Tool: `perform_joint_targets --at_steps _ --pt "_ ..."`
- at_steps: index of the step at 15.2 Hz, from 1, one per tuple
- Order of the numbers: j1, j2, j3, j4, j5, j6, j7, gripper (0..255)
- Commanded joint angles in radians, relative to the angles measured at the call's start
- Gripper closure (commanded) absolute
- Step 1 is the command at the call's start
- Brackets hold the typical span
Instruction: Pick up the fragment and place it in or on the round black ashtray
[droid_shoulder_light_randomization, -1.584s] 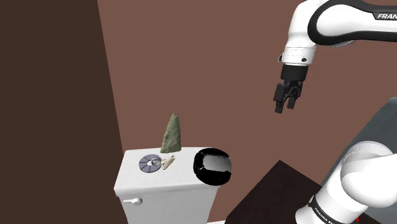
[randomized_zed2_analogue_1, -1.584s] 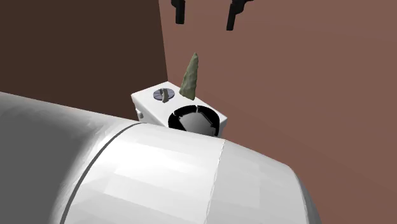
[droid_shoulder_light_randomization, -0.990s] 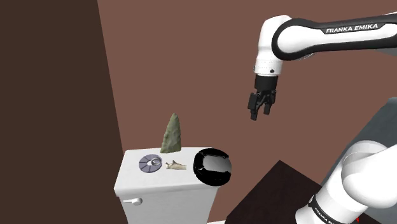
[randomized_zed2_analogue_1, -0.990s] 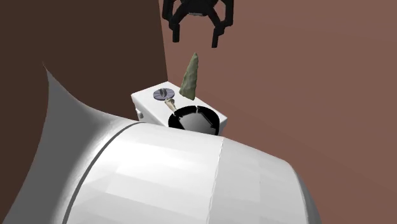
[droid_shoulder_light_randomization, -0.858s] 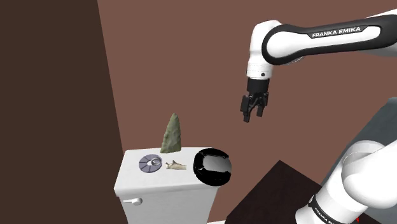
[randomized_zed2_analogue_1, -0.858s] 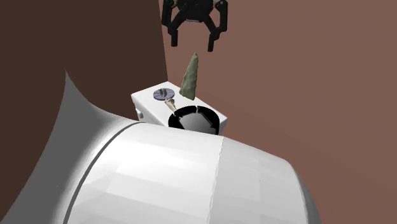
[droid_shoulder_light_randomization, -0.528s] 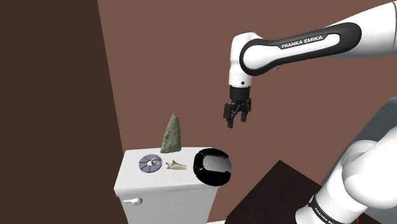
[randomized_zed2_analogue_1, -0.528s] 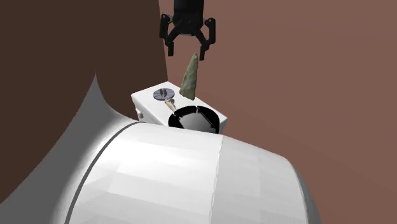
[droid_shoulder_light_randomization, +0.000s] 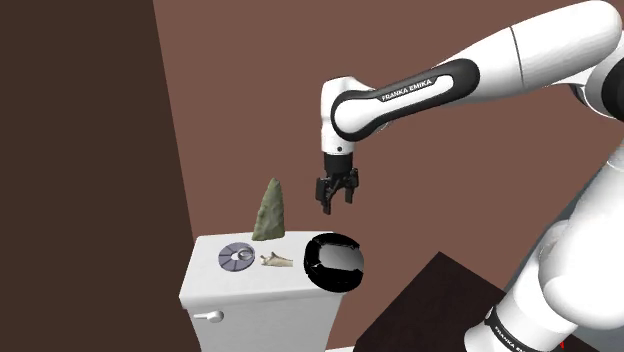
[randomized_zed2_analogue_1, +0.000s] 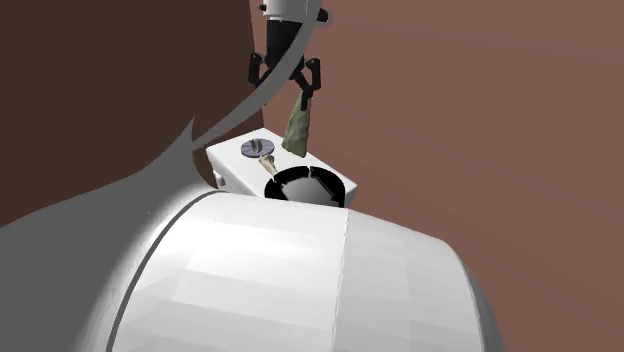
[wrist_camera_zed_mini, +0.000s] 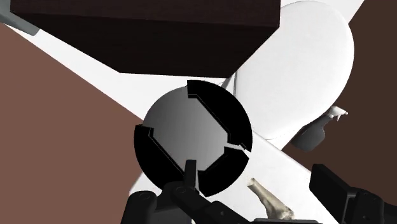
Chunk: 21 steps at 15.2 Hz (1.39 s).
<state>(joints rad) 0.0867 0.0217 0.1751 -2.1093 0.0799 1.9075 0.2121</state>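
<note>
Shoulder view
Room: flat brown wall behind the tank (droid_shoulder_light_randomization: 262, 288), a darker brown wall at its side.
Tank: white, boxy, smooth lid, with a flush lever (droid_shoulder_light_randomization: 208, 316) on its front.
Dark brown block (droid_shoulder_light_randomization: 440, 300): low beside the tank.
Ashtray (droid_shoulder_light_randomization: 335, 262): round, glossy black, at the tank's end and overhanging the lid's edge.
Fragment (droid_shoulder_light_randomization: 275, 260): small, pale, bone-like, lying on the tank lid between the grey disc (droid_shoulder_light_randomization: 237, 257) and the ashtray.
Stone (droid_shoulder_light_randomization: 269, 211): grey-green, rough, pointed, upright at the tank's back edge.
Gripper (droid_shoulder_light_randomization: 337, 199): hangs above the tank, over the ashtray's near side, carrying nothing.

Second exterior view
White arm link (randomized_zed2_analogue_1: 300, 280): broad and smooth, in front of the tank (randomized_zed2_analogue_1: 235, 170).
Gripper (randomized_zed2_analogue_1: 283, 84): above the tank, fingers spread, beside the stone's (randomized_zed2_analogue_1: 297, 125) tip.
Fragment (randomized_zed2_analogue_1: 267, 160): on the lid between disc (randomized_zed2_analogue_1: 257, 148) and ashtray (randomized_zed2_analogue_1: 305, 188).

Wrist view
Ashtray (wrist_camera_zed_mini: 191, 137): notched black rim around a grey floor.
Fragment (wrist_camera_zed_mini: 270, 199): on the tank lid, between the parted fingers (wrist_camera_zed_mini: 181, 197), untouched.
Toilet lid (wrist_camera_zed_mini: 312, 63): white oval beyond the tank.
</note>
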Motion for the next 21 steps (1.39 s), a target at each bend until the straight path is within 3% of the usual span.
perform_joint_targets --at_steps 1,13,18,21 --pt "0.011 0.083 0.01 0.061 -0.013 0.016 0.017 0" --pt "0.108 0.578 0.025 0.522 -0.102 0.006 0.09 0" --pt "0.164 0.814 0.018 0.813 -0.131 -0.067 0.102 0" --pt "0.205 0.987 0.012 1.058 -0.145 -0.147 0.102 0"
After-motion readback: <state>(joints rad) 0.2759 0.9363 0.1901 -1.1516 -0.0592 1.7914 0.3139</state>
